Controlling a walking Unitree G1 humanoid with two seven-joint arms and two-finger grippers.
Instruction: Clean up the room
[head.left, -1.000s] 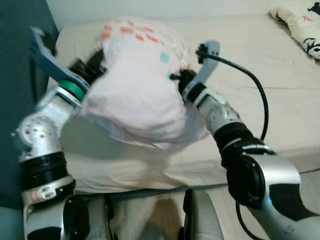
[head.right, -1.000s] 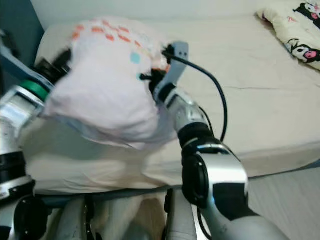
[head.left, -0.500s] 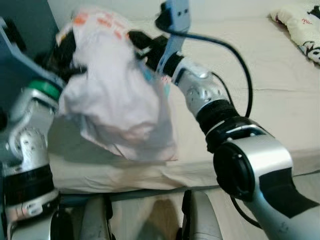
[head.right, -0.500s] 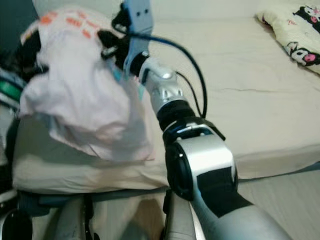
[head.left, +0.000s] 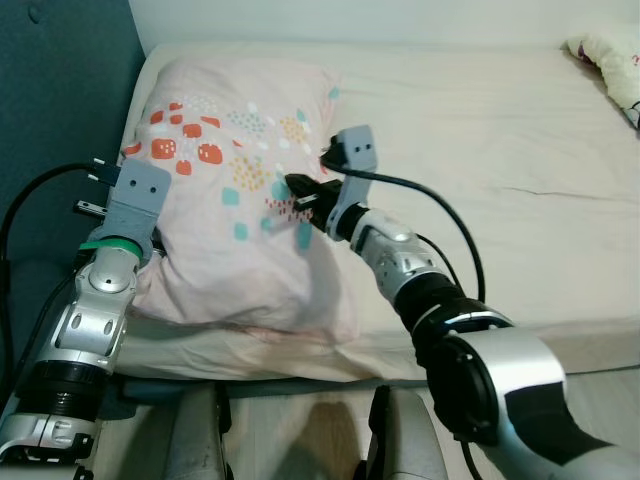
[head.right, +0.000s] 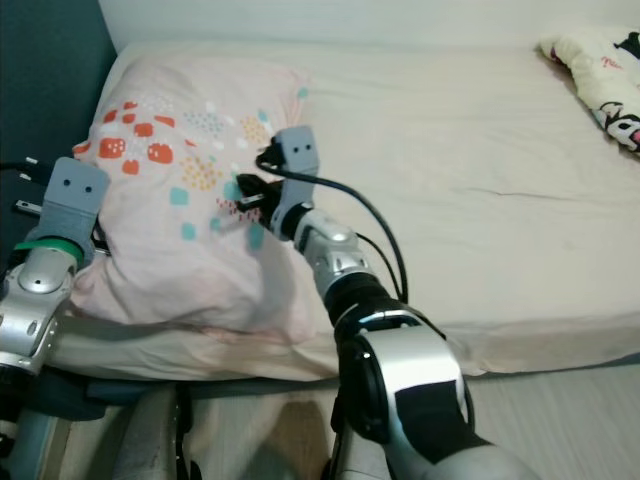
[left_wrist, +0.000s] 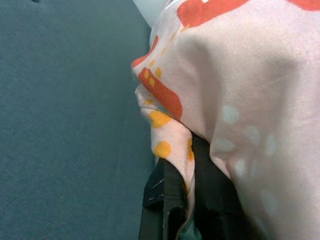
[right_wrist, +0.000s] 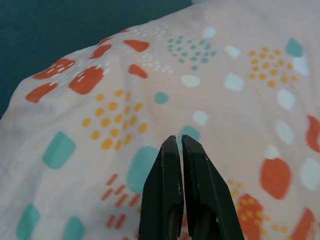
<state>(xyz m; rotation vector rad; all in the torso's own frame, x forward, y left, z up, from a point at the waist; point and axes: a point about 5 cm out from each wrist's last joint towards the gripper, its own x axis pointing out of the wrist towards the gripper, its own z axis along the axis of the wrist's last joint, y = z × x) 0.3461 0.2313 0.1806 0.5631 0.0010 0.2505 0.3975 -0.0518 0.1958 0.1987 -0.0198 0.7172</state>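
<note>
Left eye view: pillow (head.left: 235, 215) now lies flat at the head of the bed (head.left: 520, 180), close against the dark blue headboard (head.left: 60, 120); half a second ago it hung crumpled in the air between both arms, so it has been laid down in that interval. Right gripper (head.left: 300, 195) rests on the pillow's upper face near the middle; left gripper (head.left: 130, 245) sits at the pillow's near-left edge. Right eye view: same layout; a patterned blanket (head.right: 600, 75) is bunched at the far right corner of the mattress, well apart from the pillow. Left wrist view: black fingers (left_wrist: 162, 200) pinch a fold of the pillow's fabric between them, so this gripper is clamped on the cloth, with the blue headboard behind. Right wrist view: the two black fingers (right_wrist: 165, 195) are pressed together with nothing between them, tips just over the printed fabric. Judgement: placement looks essentially complete; what remains is for the left gripper to let go and both arms to withdraw.
</note>
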